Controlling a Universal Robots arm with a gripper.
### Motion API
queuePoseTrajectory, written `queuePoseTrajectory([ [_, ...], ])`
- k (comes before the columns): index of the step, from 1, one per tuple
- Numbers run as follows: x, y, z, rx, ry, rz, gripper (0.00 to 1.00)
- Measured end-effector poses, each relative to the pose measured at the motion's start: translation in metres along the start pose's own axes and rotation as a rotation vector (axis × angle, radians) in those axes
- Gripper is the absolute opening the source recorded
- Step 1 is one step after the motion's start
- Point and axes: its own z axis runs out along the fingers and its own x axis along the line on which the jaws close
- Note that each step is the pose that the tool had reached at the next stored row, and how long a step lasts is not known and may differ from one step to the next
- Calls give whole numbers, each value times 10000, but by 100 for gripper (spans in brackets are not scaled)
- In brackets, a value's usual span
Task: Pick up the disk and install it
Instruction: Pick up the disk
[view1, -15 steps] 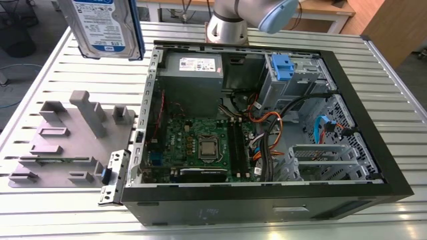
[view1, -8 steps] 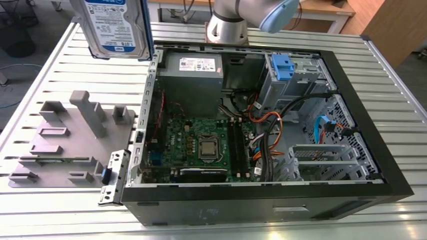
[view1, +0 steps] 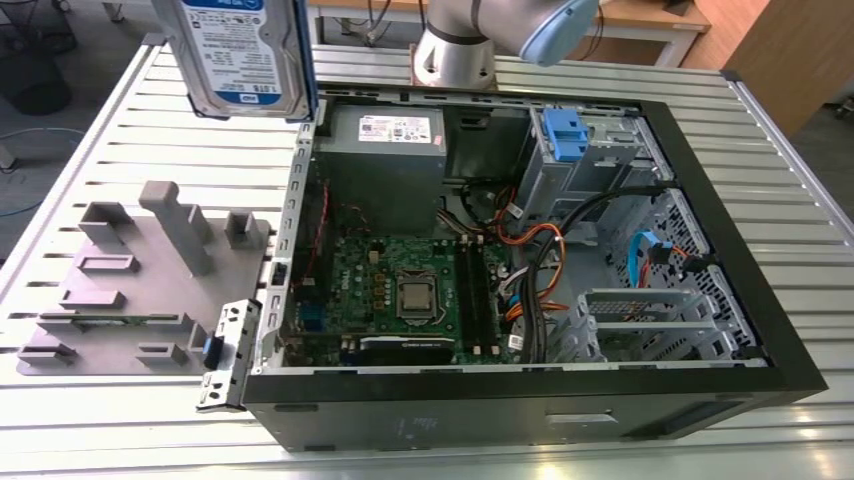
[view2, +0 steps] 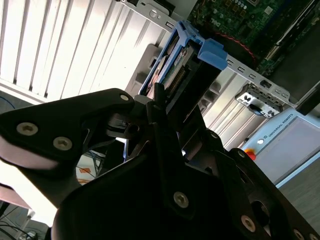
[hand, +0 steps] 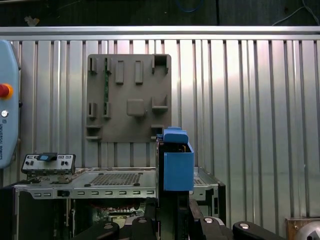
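Note:
The disk (view1: 247, 55) hangs upright in the air above the table's far left corner in the exterior view, outside the open computer case (view1: 534, 400), with its white-and-blue label facing the camera. In the second wrist view the disk (view2: 175, 65), with its blue side rails and blue end tab, sticks out from between my black fingers (view2: 162, 112). My gripper (hand: 175, 222) is shut on the disk (hand: 178, 165), which stands on end over the case's edge in the first wrist view.
The case lies open on the slatted metal table (view1: 120, 420), showing the motherboard (view1: 400, 290), a grey power-supply box (view1: 380, 135) and a blue clip (view1: 563, 135) at the drive bay. A grey fixture plate (view1: 134, 280) sits at the exterior view's left. The arm's base (view1: 454, 50) stands behind the case.

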Motion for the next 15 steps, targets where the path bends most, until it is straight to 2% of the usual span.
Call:
queuePoseTrajectory([
  [6,-2,-43,-1,0,0,0,35],
  [15,-6,-184,-6,0,1,0,35],
])
